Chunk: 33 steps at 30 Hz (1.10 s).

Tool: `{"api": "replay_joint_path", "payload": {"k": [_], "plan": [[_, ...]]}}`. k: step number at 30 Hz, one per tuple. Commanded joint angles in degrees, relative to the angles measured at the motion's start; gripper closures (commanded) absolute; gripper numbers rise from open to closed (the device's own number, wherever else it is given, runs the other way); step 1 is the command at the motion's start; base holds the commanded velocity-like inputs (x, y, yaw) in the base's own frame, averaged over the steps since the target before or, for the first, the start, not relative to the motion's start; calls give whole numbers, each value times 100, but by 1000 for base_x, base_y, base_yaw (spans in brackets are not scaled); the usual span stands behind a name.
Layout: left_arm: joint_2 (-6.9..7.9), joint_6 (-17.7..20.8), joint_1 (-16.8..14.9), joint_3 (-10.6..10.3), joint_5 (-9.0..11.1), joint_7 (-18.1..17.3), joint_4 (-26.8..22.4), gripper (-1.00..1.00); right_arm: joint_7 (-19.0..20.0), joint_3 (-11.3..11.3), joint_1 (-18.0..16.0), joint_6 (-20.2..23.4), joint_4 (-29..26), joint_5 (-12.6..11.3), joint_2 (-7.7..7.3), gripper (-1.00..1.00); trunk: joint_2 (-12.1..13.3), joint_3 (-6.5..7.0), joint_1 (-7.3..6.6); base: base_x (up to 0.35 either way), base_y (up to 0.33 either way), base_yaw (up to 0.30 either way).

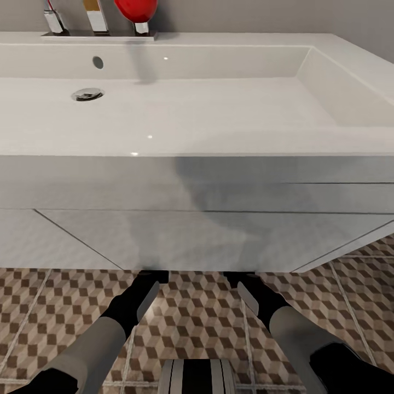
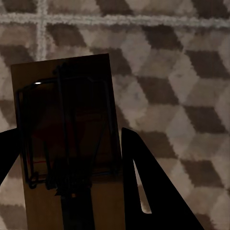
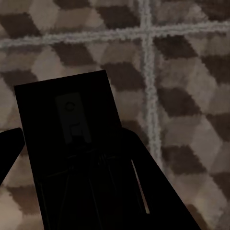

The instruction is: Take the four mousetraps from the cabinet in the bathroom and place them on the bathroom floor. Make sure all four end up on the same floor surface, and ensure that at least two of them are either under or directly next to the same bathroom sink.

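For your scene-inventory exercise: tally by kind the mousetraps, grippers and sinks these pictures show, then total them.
Mousetraps: 2 (one between the left gripper's fingers, one between the right gripper's)
Grippers: 2 (left, right)
Sinks: 1
Total: 5

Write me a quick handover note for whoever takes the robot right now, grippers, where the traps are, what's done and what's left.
Left gripper: shut on a mousetrap, held over the tiled bathroom floor.
Right gripper: shut on a second mousetrap, also over the tiles; it is very dark, so details are hard to make out.
Position: robot faces the white sink; both arms reach under the vanity.
Done: two traps carried to the sink.
Left: neither trap clearly rests on the floor yet, so set both down under the sink, then fetch the other two and place them on the same floor.
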Motion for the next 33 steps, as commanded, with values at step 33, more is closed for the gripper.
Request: {"api": "replay_joint_path", "payload": {"k": [33], "plan": [[2,28,-61,-39,30,50,-25,100,-47,35,-292,21,-19,-59,-6,100,-2,-2,-3,0,0,0]]}}
